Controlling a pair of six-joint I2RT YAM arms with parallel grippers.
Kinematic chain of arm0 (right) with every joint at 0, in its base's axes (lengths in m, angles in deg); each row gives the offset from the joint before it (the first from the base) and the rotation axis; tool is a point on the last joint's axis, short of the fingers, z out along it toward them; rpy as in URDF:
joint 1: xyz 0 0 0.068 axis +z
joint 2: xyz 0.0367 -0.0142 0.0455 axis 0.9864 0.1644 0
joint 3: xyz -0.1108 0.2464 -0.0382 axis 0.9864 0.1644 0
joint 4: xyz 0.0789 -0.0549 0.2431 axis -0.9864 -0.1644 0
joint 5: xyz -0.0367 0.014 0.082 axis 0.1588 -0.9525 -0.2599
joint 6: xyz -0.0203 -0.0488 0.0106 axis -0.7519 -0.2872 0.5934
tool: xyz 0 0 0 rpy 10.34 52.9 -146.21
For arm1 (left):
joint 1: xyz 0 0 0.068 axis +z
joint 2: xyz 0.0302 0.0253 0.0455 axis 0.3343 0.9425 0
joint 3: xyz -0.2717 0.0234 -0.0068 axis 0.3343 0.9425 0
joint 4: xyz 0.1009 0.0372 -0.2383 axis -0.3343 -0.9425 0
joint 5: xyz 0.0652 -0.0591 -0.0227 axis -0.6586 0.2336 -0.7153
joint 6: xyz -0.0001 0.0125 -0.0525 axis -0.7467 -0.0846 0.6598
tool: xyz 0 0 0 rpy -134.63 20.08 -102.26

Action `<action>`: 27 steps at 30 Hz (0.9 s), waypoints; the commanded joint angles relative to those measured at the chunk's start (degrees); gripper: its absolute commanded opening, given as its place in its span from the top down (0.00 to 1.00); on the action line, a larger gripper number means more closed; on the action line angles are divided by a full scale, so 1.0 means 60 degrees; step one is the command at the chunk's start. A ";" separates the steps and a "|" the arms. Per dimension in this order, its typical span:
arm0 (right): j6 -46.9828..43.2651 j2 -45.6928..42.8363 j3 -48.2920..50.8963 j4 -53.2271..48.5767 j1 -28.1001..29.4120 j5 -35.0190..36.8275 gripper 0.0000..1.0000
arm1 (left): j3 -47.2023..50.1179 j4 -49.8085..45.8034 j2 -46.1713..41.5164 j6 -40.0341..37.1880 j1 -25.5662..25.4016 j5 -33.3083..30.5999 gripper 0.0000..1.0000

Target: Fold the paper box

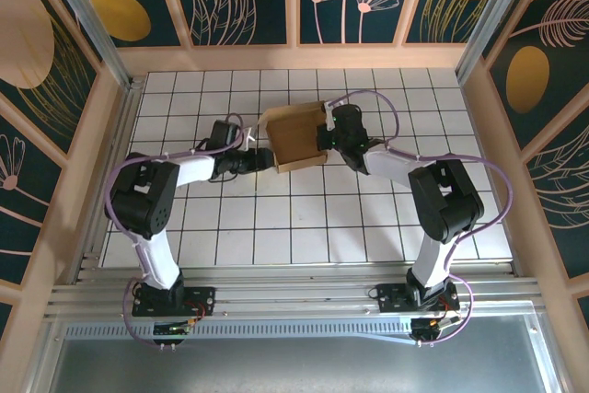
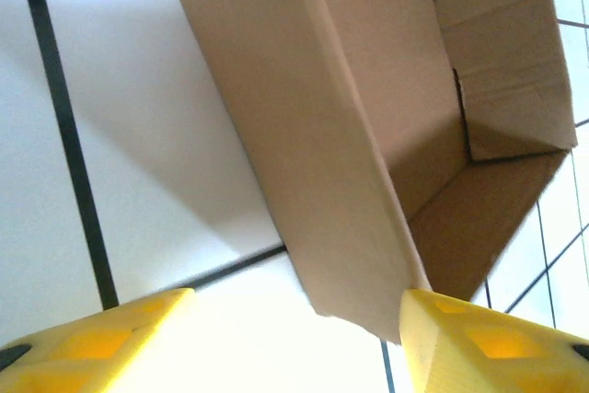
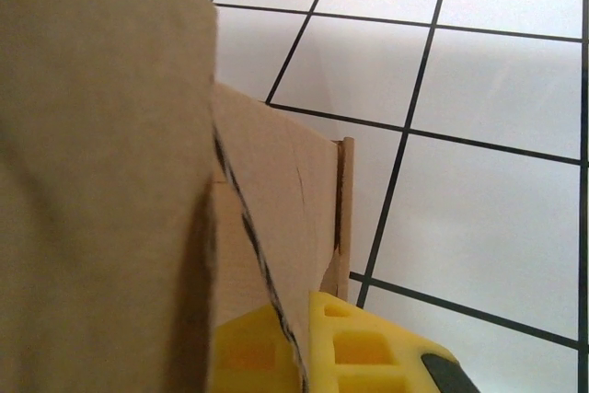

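At the left side of the box (image 1: 296, 135), the left gripper (image 1: 265, 158) is spread wide. Its yellow fingers (image 2: 101, 342) straddle a wall's corner, and the frame edge cuts both off. The box stands half-formed, walls up, on the tiled table (image 1: 276, 227). At its right wall the right gripper (image 1: 324, 135) pinches the cardboard, where a blurred flap hides most of one finger (image 3: 244, 356).
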 commanded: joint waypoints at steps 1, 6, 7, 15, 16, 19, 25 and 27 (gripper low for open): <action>0.0061 0.0409 0.0148 -0.2457 0.0218 -0.0079 0.94 | 0.0882 0.0301 -0.0973 -0.0199 -0.0039 0.0089 0.40; -0.0046 0.0422 0.0080 -0.2581 0.0214 0.0002 0.94 | 0.2356 0.0518 -0.3043 0.0318 0.0080 -0.1148 0.56; -0.0055 0.0416 0.0066 -0.2593 0.0214 0.0002 0.94 | 0.2667 0.0489 -0.3481 0.0697 0.0224 -0.1695 0.64; -0.0075 0.0426 -0.0017 -0.2545 0.0218 -0.0099 0.94 | 0.1004 -0.0430 -0.3435 0.1526 0.1690 -0.2551 0.71; -0.0075 0.0440 -0.0033 -0.2539 0.0219 -0.0108 0.94 | 0.0532 -0.0349 -0.2938 0.1656 0.1691 -0.2206 0.71; -0.0075 0.0426 -0.0071 -0.2580 0.0218 -0.0129 0.94 | -0.0678 0.0012 -0.1653 0.2049 0.1691 -0.1500 0.73; -0.0060 0.0335 -0.0003 -0.2625 0.0218 -0.0148 0.94 | -0.1745 0.0670 0.0036 0.2455 0.1678 -0.0049 0.77; -0.0053 0.0355 -0.0035 -0.2620 0.0218 -0.0171 0.94 | -0.1915 0.0669 0.0413 0.2464 0.1677 0.0414 0.77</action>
